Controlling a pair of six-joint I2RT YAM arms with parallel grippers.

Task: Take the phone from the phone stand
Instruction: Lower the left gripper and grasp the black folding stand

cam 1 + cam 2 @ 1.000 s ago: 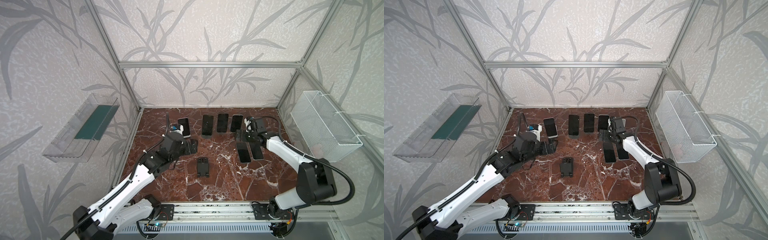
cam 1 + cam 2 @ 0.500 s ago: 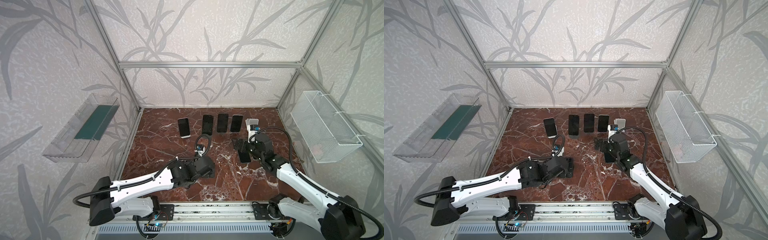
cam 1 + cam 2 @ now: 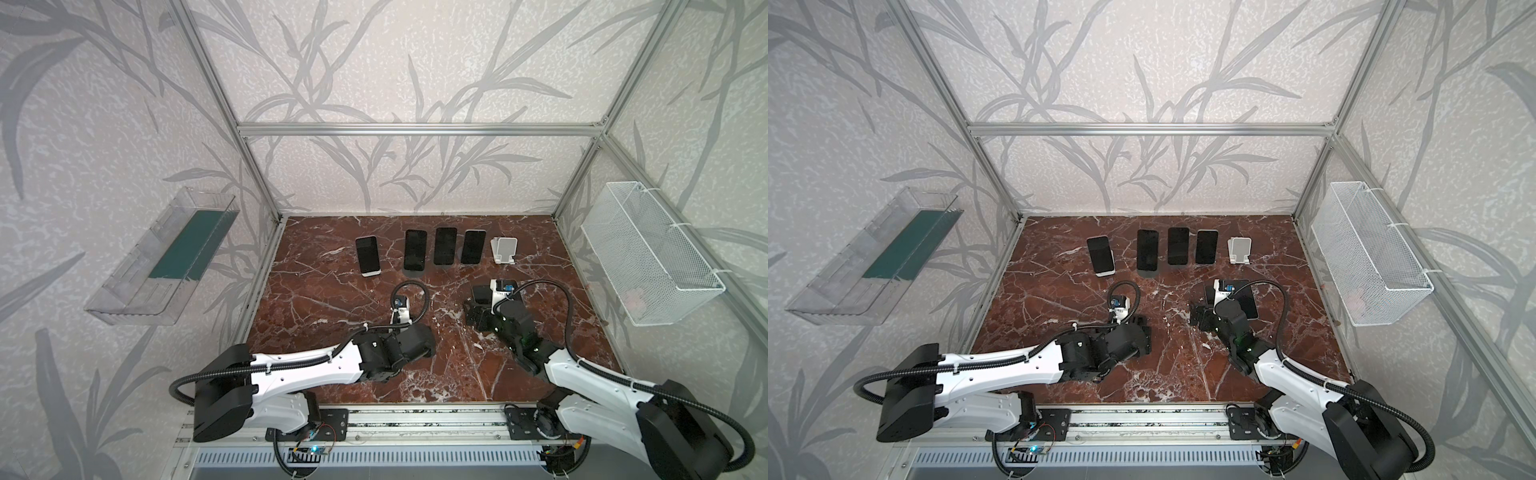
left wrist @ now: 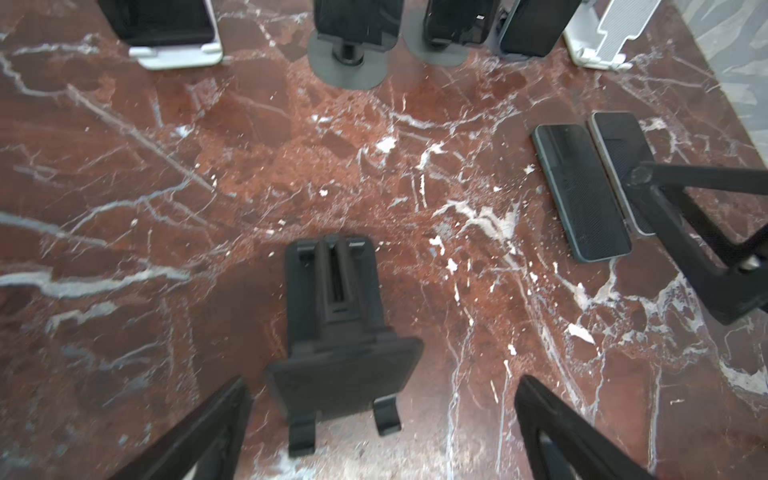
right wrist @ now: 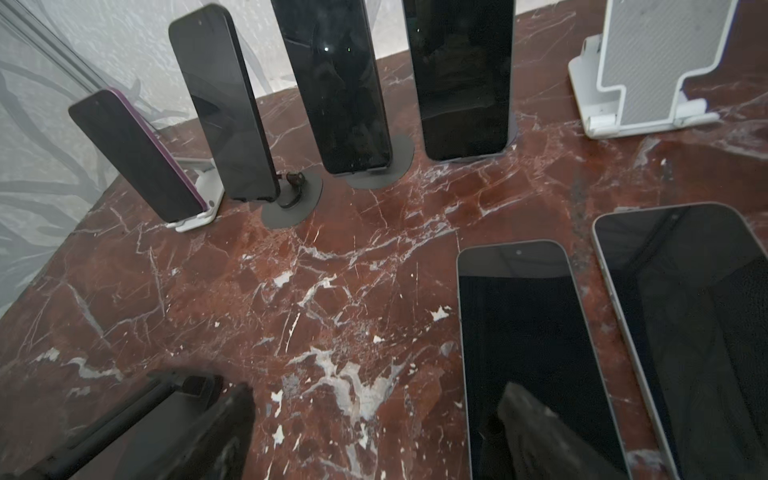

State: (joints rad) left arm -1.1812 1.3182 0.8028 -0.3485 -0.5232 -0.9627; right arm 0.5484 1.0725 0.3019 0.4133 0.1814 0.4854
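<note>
Several dark phones stand in a row of stands at the back; the leftmost, a purple-edged phone (image 5: 137,158) (image 3: 368,259), is on a white stand. Beside it are three more phones (image 5: 224,104) (image 5: 332,83) (image 5: 461,79). My left gripper (image 4: 380,432) is open and low, its fingers either side of an empty black phone stand (image 4: 332,332) mid-table. My right gripper (image 5: 374,436) (image 3: 476,313) is open with only bare marble between its fingers. One finger (image 5: 536,432) hangs over a phone lying flat (image 5: 532,332).
A second flat phone (image 5: 698,332) lies beside the first. An empty white stand (image 5: 648,66) (image 3: 505,249) ends the back row on the right. A clear bin (image 3: 166,257) hangs on the left wall, a wire basket (image 3: 648,253) on the right wall.
Both arms have drawn back from the rear row toward the front. The left gripper now sits at the black stand mid-table, the right one over the flat phones.
</note>
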